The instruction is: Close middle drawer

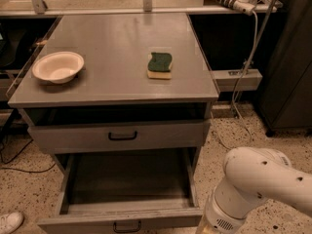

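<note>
The middle drawer [129, 184] is pulled far out at the bottom of the grey cabinet. Its long tray looks empty. Its shallow front panel with a small black bar handle [127, 225] lies at the frame's bottom edge. My white arm [258, 186] comes in from the lower right, and its wrist [214, 223] is beside the drawer's front right corner. The gripper itself is below the frame's bottom edge and does not show.
Above is a similar grey drawer [119, 136] with a taller front, slightly out. On the cabinet top [117, 43] sit a white bowl [57, 66] and a green-and-yellow sponge [160, 65]. A white shoe [9, 222] lies at lower left, and cables hang at right.
</note>
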